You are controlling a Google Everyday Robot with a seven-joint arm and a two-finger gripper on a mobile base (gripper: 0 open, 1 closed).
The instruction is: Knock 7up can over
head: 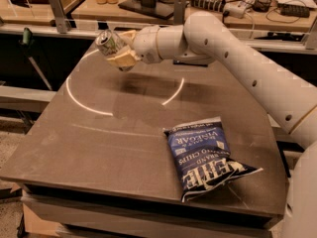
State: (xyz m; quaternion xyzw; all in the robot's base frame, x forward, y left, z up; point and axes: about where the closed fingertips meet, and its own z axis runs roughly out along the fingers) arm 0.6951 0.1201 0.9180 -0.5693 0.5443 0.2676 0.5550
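Note:
The 7up can [109, 41] is a small silver can with a green-and-white label. It is tilted, its top facing up and left, and it hangs above the far left part of the dark table [99, 148]. My gripper [120, 49] is shut on the can, with cream fingers [123, 59] above and below it. My white arm reaches in from the right across the back of the table. The can's lower side is hidden by the fingers.
A blue chip bag [205, 152] lies flat at the table's front right. Behind the table runs a bench [163, 9] with bottles, cables and a stand, and metal posts [55, 4] at its edge. A light arc reflects on the tabletop.

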